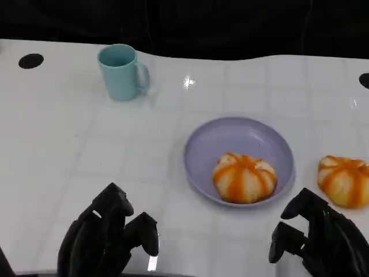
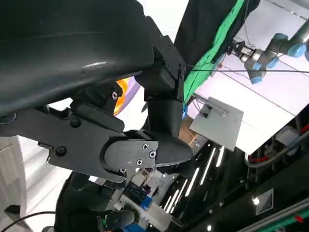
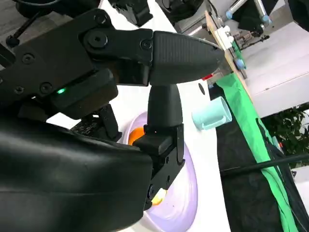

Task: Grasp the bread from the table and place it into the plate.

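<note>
A lavender plate (image 1: 242, 135) sits right of the table's middle, with an orange-and-white striped bread (image 1: 244, 178) lying in its near part. A second, similar bread (image 1: 345, 180) lies on the table just right of the plate. My left hand (image 1: 109, 234) hovers at the near left edge, fingers apart, holding nothing. My right hand (image 1: 317, 234) is at the near right, just in front of the second bread, fingers apart and empty. The right wrist view shows the plate (image 3: 186, 203) and a sliver of bread (image 3: 134, 135) behind my fingers (image 3: 164, 111).
A light blue mug (image 1: 121, 72) stands at the far left of the white table (image 1: 86, 150); it also appears in the right wrist view as a mug (image 3: 212, 113). Black round holes mark the table's far left corner (image 1: 30, 60) and right edge.
</note>
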